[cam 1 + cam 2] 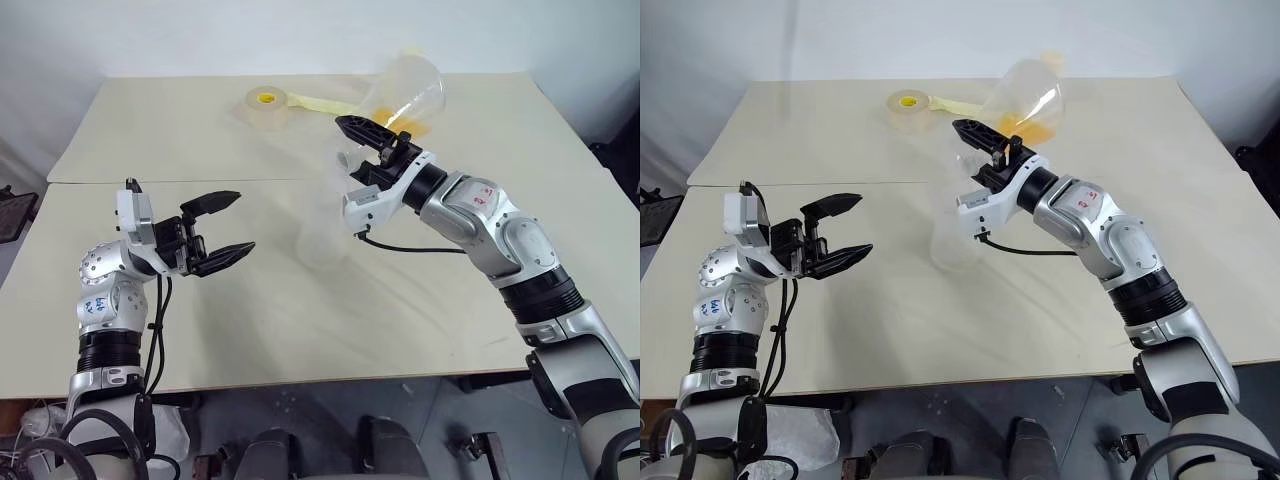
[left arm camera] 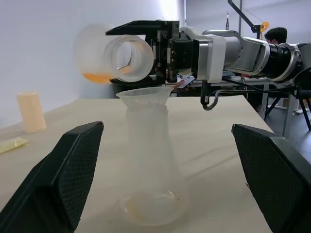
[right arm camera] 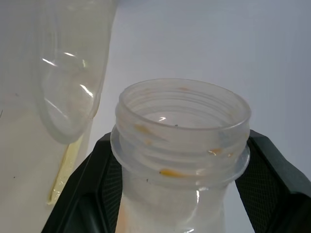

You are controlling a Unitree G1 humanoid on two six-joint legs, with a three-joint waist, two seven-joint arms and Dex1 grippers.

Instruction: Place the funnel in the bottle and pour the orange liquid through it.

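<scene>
Our left tool [image 1: 245,222] hangs with its two fingers wide apart, holding nothing. It points across the counter [image 1: 200,140] at the bottle [image 2: 150,160] and is near it but not touching.

We count one bottle. It stands upright on the counter, its long axis vertical and its mouth up. One funnel [image 2: 144,95] sits in that mouth, wide end up and spout down inside the neck. The bottle looks nearly empty, with only a faint orange tint at its base.

Just above the funnel's rim our right tool [image 3: 181,165] is clamped on the threaded neck of one clear flask [image 2: 99,53]. The flask lies almost level, its long axis roughly horizontal. Its mouth faces the left tool and its wide base points away toward the far edge. The orange liquid [image 2: 97,76] lies in a shallow pool along the lower side of the flask's body. A few orange drops cling inside the neck.

Farther out on the counter we see one tape roll [image 1: 266,100] and a pale yellow strip beside it, both well apart from the bottle.
</scene>
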